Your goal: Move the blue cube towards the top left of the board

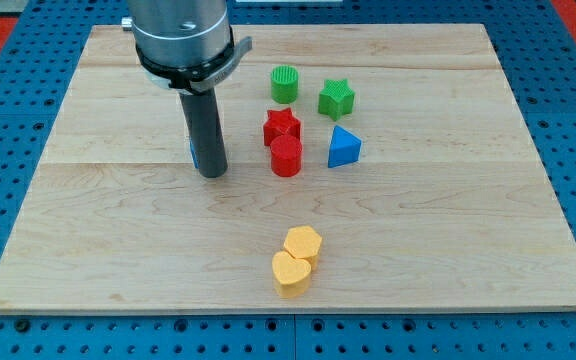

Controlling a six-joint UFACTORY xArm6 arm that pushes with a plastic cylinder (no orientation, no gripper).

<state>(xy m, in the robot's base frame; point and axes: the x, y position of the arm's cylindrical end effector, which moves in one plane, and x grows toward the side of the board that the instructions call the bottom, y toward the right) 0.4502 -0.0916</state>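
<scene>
Camera view: one angle only
Tip: my tip (211, 174) touching the board (448, 230) (no pincer, so no open/closed to call)
Blue cube: (194, 153) mostly hidden, touching rod's left side
Push: get round to cube's lower right, then shove up-left, steady

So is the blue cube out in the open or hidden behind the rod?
Mostly hidden: only a blue sliver of the blue cube shows at the rod's left edge, just above my tip.

The arm comes down from the view's top, left of centre, its grey round housing (180, 35) wide above a straight dark rod (206, 130). The rod stands upright, and my tip (211, 174) sits planted on the counter (118, 230).
</scene>
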